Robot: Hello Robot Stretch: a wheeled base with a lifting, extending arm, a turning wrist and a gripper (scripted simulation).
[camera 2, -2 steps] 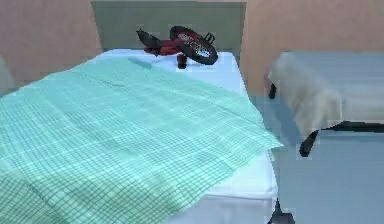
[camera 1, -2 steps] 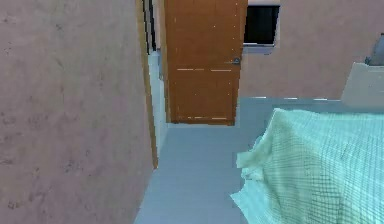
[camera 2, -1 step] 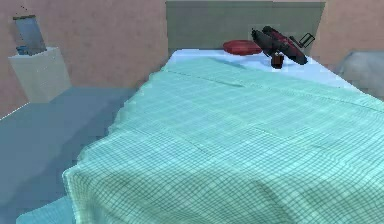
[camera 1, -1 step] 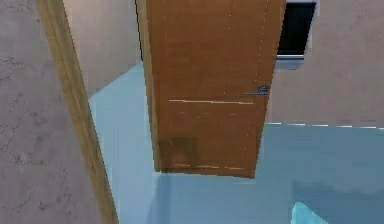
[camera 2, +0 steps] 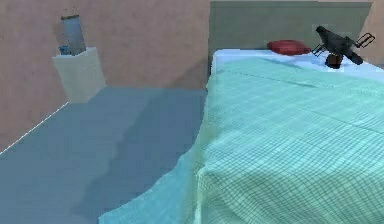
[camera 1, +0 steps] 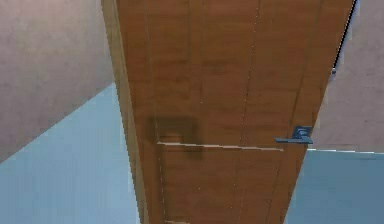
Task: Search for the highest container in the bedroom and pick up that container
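Small blue-grey upright object (camera 2: 69, 34): stands on top of pale boxy stand (camera 2: 79, 73), against pink wall (camera 2: 140, 40), arm side view's upper left. Blue floor (camera 2: 110, 140) lies between stand and green-checked bed (camera 2: 290, 140). Flat red item (camera 2: 287, 47) lies on bed near grey-green headboard (camera 2: 270, 20). Dark gripper (camera 2: 323, 40) above bed's far end, well apart from object; finger state and load cannot be determined. Forward view: brown wooden door (camera 1: 220, 90), metal handle (camera 1: 297, 136).
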